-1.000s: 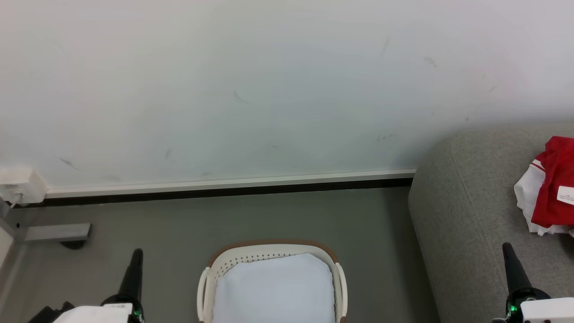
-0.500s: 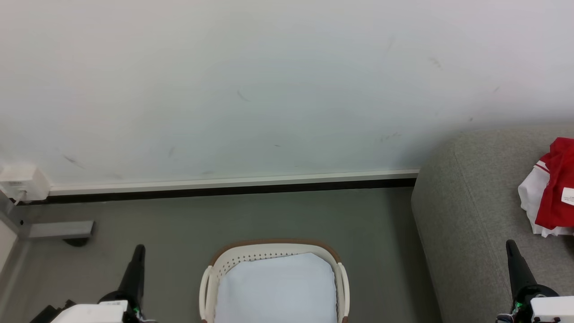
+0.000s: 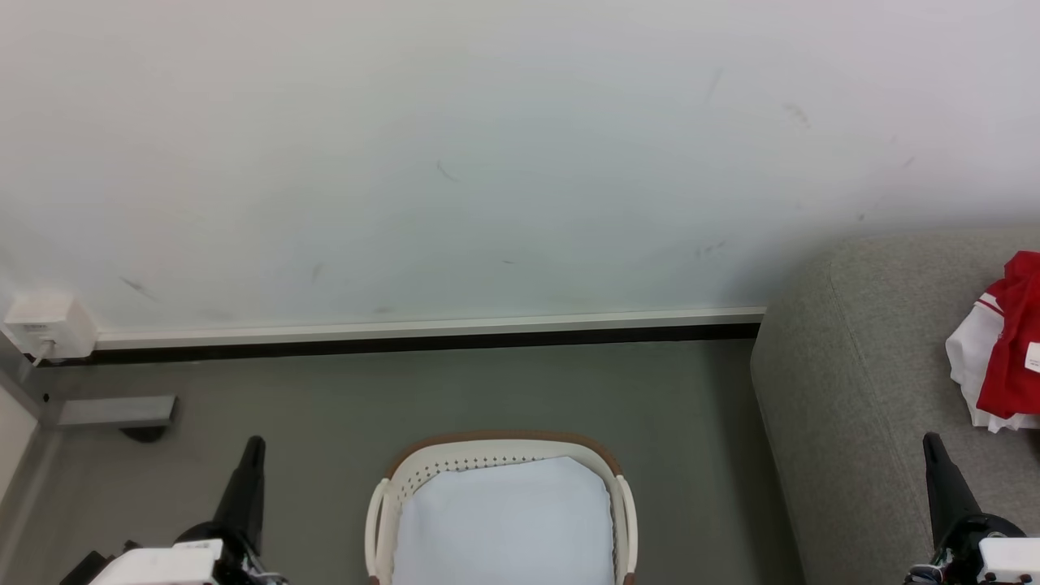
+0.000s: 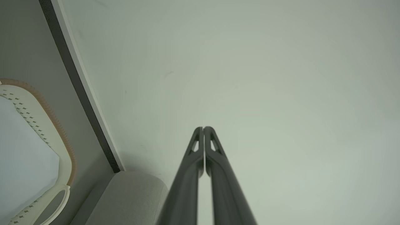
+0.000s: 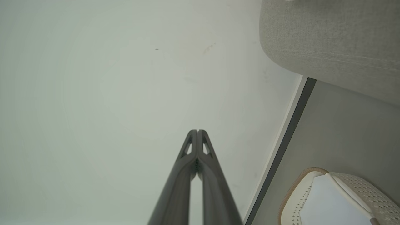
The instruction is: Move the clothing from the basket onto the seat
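The red-and-white sports garment (image 3: 1007,357) lies on the grey fabric sofa (image 3: 861,390) at the right, well apart from the white brown-rimmed plastic basket (image 3: 504,444), while the left gripper (image 4: 203,128) and right gripper (image 5: 197,131) are clenched, empty.

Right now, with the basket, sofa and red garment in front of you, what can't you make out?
The clothing: head view, the right edge cuts it off.
The label: head view, too small to read.
The basket: head view, the bottom edge cuts off its near side; the lining hides its floor.
The seat: head view, runs past the right edge.
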